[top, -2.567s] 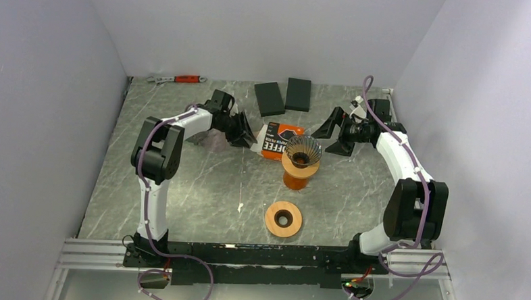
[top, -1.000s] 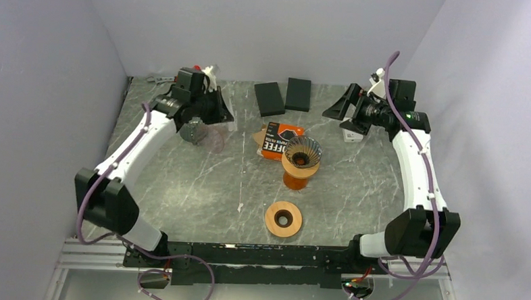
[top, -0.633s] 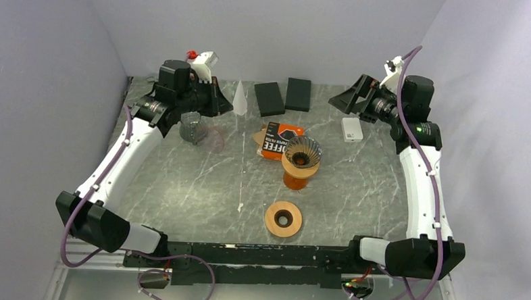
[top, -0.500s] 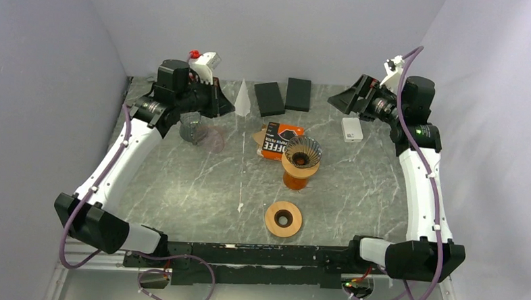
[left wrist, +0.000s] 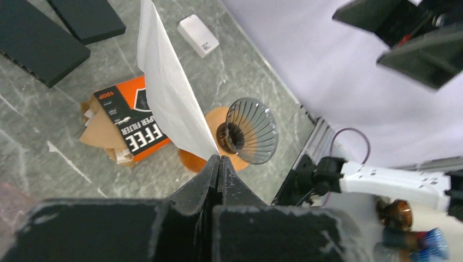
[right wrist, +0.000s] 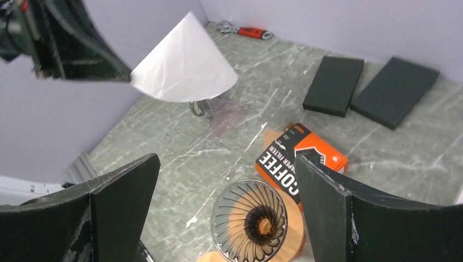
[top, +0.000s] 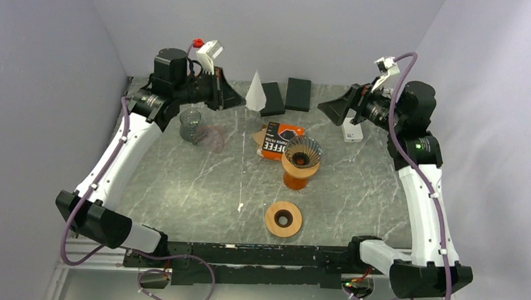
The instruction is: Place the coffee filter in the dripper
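The coffee filter (top: 256, 91) is a flat white paper cone held up in the air at the back of the table, left of the dripper. My left gripper (top: 242, 101) is shut on a corner of its wide edge; the paper fans out away from the fingers (left wrist: 166, 93) and also shows in the right wrist view (right wrist: 183, 65). The dripper (top: 302, 151) is a ribbed glass cone on an orange stand, standing upright near the table's middle (left wrist: 252, 130) with nothing in it (right wrist: 249, 218). My right gripper (top: 329, 107) hangs wide open above and right of the dripper (right wrist: 226, 161), holding nothing.
An orange coffee filter box (top: 277, 140) lies just behind the dripper. Two black blocks (top: 284, 95) lie at the back, a small white box (top: 351, 131) at the right. A glass mug (top: 191, 125) stands under the left arm. A wooden ring (top: 283, 218) lies near the front.
My left arm pulled the filter out of the box, lifted it high and carried it slightly right. The right arm rose and drew back, still open.
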Motion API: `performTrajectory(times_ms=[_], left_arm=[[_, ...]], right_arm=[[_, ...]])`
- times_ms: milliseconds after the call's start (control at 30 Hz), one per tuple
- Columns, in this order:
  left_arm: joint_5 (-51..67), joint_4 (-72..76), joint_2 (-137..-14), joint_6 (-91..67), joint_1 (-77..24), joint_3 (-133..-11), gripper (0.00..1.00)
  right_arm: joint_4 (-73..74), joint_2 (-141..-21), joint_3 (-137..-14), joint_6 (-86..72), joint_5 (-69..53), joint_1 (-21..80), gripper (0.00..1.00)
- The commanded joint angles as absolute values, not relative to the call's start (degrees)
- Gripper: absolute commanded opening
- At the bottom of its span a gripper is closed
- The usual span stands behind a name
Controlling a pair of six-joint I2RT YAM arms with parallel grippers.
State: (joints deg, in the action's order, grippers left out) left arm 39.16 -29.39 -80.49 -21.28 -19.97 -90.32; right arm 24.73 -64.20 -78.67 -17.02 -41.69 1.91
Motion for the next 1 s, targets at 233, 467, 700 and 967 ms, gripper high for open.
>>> performTrajectory(times_ms=[233,467,700,967], left_arm=[[35.5,-34.3,-86.3,-48.0,-19.9,-102.3,0.00],[37.7,-28.2,-86.0,-65.7,-19.9,-99.7,0.00],[40.3,-27.9,-87.1,-71.1,-21.3,-101.9,0.00],[40.1,-21.5,-86.3,-76.6,-24.7,-99.7,0.00]], right_arm=[[18.1,-57.6,-74.1,1.6,-31.0,13.2,1.00],[17.7,-58.0,-72.6,10.0,-30.5,17.2,1.00],[10.1,-57.5,-67.3,15.4,-24.2,23.3,1.00],[1.2,-59.7,-65.7,13.1,-23.0,28.2,0.97]])
